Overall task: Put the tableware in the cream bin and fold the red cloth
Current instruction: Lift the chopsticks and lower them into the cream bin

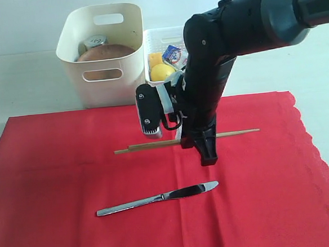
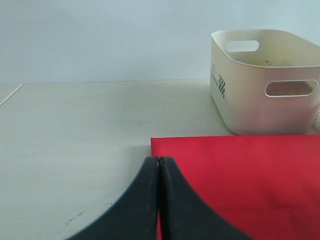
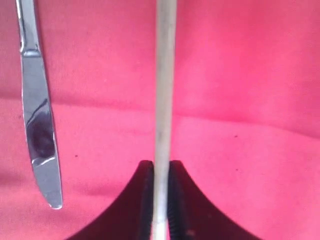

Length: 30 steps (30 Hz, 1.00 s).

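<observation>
The red cloth (image 1: pixel 55 182) lies spread flat over the table. My right gripper (image 1: pixel 207 154) points down at its middle, shut on the pair of wooden chopsticks (image 1: pixel 155 145), which run level to both sides of the fingers. In the right wrist view the chopsticks (image 3: pixel 164 90) sit pinched between the jaws of the gripper (image 3: pixel 161 167). The metal knife (image 1: pixel 158 198) lies on the cloth in front, also in the right wrist view (image 3: pixel 37 115). The cream bin (image 1: pixel 117 90) behind the cloth holds the brown plate (image 1: pixel 106 52) and steel cup (image 1: pixel 95 42). My left gripper (image 2: pixel 158 160) is shut and empty by a corner of the cloth (image 2: pixel 250 175).
A white lattice basket (image 1: pixel 161 39) stands right of the cream bin with a lemon (image 1: pixel 162 72), cheese (image 1: pixel 155 58) and a milk carton (image 1: pixel 172 54). The cream bin (image 2: pixel 250 110) also shows in the left wrist view. Pale tabletop (image 2: pixel 75 125) surrounds the cloth.
</observation>
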Available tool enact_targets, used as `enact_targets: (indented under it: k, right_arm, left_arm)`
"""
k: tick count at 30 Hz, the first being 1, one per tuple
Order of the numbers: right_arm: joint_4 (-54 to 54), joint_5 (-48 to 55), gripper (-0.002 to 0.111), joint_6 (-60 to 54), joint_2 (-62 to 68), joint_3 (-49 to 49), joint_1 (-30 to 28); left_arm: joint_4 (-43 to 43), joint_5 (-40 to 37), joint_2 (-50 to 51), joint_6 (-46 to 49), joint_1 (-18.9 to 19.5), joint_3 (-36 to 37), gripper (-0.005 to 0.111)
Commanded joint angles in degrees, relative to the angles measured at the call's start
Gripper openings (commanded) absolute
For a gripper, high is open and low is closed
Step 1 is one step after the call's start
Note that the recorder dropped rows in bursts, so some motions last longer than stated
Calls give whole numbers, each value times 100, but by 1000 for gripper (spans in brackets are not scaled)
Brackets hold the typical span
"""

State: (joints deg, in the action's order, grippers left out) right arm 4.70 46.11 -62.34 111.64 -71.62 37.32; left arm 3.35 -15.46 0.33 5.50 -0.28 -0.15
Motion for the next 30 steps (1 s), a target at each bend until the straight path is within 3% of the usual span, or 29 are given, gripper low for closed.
enact_targets:
  k: [1,11,22,25,30]
  right_arm:
    - [90,-213,0,5,-151,37,-4]
    - [-19,-552,0,5,-165,-118,-4]
    - [410,-639,0,96,-165,-1835,-4]
    - [703,-1355,0,-70,-165,-2130,-4]
    - [2992,-3305,0,-1697,66,-2145,85]
  left_arm:
    - [-16,31,-33,8,-31,15,0]
    - [-16,31,-33,8,-31,15,0]
    - [-16,31,-33,8,-31,15,0]
    - [-16,31,-33,8,-31,15,0]
    - [-16,31,-33,8,-31,15,0]
